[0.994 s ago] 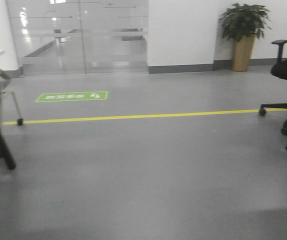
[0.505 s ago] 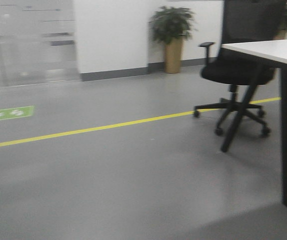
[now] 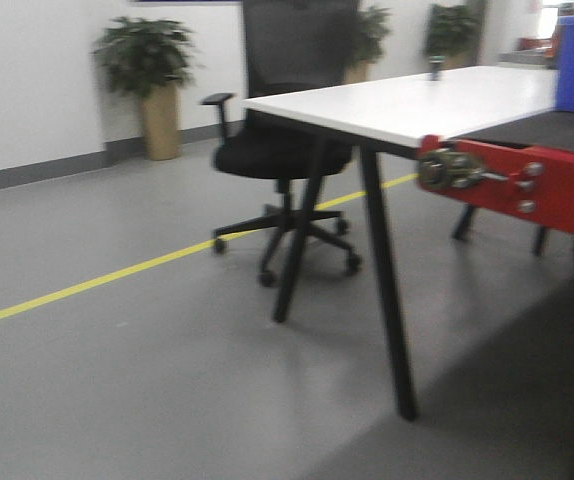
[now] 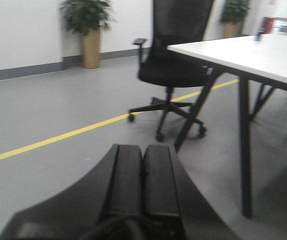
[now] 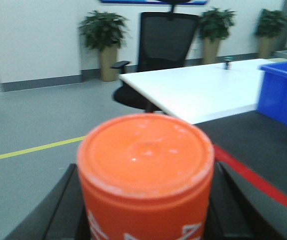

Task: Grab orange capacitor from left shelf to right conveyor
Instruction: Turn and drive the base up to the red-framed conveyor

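Right gripper [image 5: 147, 215] clamped the orange capacitor [image 5: 146, 160] (left gripper [image 4: 143, 175] pressed together, empty); it likely wanted level carrying onto the right conveyor [image 3: 552, 190].

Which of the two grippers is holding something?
The right gripper: it clamps the orange capacitor. The left gripper is shut and empty.

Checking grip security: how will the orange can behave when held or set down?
The orange can looks rigid, so the fingers probably won't dent it. Its smooth side may slip. Laid sideways on the belt it would likely roll; its flat top suggests upright is steadier.
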`<action>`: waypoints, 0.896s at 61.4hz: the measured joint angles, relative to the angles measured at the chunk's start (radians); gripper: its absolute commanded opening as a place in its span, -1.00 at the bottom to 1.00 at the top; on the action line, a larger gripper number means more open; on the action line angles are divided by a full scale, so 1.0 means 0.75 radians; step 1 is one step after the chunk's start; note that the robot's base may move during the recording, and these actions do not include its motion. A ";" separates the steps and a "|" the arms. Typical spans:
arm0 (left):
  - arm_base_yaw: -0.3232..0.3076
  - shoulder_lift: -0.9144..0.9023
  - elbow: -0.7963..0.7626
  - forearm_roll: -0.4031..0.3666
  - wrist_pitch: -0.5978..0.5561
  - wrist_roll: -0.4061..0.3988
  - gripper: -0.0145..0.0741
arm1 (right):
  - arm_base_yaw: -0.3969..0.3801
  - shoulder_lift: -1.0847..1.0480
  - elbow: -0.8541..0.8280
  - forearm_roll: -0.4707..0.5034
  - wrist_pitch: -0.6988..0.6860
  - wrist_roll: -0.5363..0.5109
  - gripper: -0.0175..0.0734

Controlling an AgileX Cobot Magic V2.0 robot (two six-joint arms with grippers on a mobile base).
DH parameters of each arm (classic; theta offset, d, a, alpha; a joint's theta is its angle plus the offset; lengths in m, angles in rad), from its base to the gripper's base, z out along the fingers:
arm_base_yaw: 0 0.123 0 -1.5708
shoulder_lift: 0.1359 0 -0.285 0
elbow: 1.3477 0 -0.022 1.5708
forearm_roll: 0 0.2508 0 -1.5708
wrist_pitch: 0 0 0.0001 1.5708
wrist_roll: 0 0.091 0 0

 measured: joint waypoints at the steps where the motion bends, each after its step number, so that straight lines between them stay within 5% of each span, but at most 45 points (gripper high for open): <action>1: 0.000 0.000 0.000 0.000 0.000 0.000 -0.96 | 0.000 0.000 0.000 0.000 0.000 0.000 -0.45; 55: 0.000 0.000 0.000 0.000 0.000 0.000 -0.96 | 0.000 0.000 0.000 0.000 0.002 0.000 -0.45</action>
